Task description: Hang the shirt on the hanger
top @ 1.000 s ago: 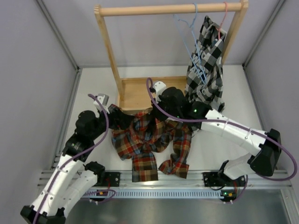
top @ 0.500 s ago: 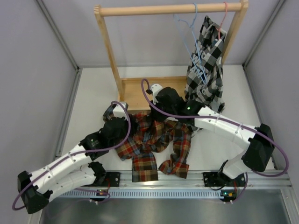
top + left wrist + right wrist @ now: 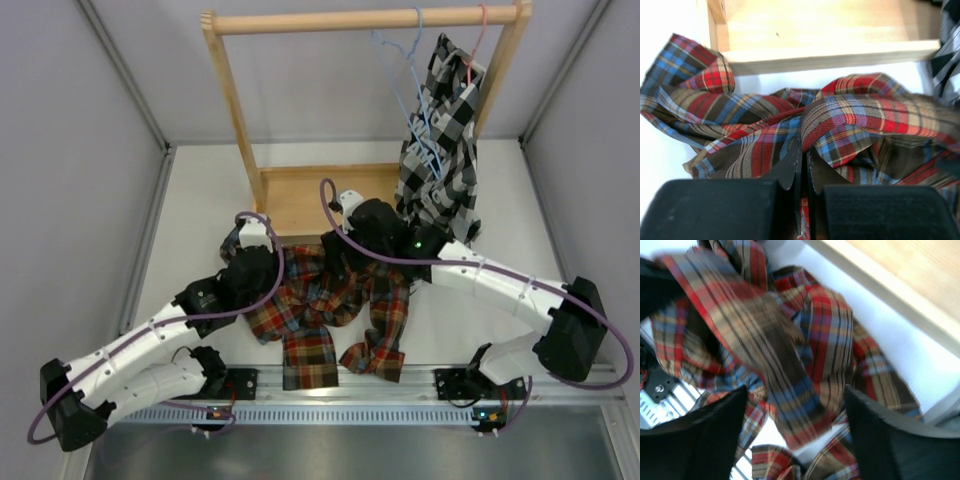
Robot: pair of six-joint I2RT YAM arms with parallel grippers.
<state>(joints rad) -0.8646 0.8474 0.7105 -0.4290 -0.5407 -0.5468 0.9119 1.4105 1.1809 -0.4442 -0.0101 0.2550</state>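
The plaid shirt (image 3: 325, 310) lies crumpled on the white table in front of the rack, between my two grippers. My left gripper (image 3: 270, 272) is at its left edge. In the left wrist view its jaws (image 3: 803, 155) are shut on a thin fold of the shirt (image 3: 865, 115). My right gripper (image 3: 345, 265) hovers over the shirt's upper middle. It stands open (image 3: 795, 390) above a blurred ridge of the shirt (image 3: 790, 355), with no cloth pinched. The light-blue hanger (image 3: 418, 25) hangs from the rail at the back right, far from both grippers.
A wooden rack (image 3: 228, 100) stands at the back, its base board (image 3: 310, 195) just behind the shirt. A black-and-white checked shirt (image 3: 445, 150) and a pink-red hanger (image 3: 481, 30) hang on the rail's right end. A metal rail (image 3: 350, 410) runs along the near edge.
My left gripper came in from the left and closed on a fold of the shirt. My right gripper opened, let go of the cloth and drew slightly back right.
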